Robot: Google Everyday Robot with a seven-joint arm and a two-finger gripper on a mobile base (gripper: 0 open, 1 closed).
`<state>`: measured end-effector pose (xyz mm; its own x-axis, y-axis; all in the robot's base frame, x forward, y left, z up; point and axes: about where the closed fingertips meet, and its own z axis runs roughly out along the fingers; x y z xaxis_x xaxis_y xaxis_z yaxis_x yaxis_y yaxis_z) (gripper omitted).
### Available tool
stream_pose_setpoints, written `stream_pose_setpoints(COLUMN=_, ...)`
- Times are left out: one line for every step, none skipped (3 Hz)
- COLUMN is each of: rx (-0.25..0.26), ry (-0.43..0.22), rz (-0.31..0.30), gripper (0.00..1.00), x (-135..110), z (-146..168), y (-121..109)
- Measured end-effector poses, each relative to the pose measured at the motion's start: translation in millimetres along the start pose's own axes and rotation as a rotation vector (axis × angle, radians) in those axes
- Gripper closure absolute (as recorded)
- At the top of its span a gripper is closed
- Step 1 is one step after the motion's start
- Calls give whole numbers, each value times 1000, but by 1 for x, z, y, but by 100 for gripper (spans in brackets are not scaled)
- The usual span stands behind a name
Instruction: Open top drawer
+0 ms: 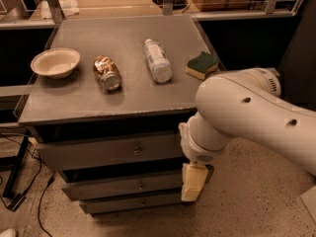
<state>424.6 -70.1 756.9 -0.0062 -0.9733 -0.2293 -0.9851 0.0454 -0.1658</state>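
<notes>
The top drawer is the tallest grey front, just under the cabinet top, and looks shut. Its small round metal knob sits at its centre. Two slimmer drawer fronts lie below it. My gripper hangs from the white arm, pointing down in front of the cabinet's right side. It is level with the second drawer, below and right of the top drawer's knob, and touches no knob.
On the cabinet top lie a cream bowl, a crushed can, a plastic bottle on its side and a green-and-yellow sponge. Cables trail on the floor at the left. A shelf rail runs behind.
</notes>
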Motion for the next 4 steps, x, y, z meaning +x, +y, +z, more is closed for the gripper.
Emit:
stream_pose_setpoints(rx=-13, ry=2, rz=-4, gripper=0, x=1, z=19, y=-7)
stream_pose_setpoints(rx=-24, ry=1, rz=-3, gripper=0, x=6, z=36, y=-13)
stream_pose_setpoints(rx=-20, ry=7, rz=2, gripper=0, x=19, z=62, y=-34)
stream_pose_setpoints(rx=-15, ry=15, rz=1, gripper=0, x=21, z=67, y=-42)
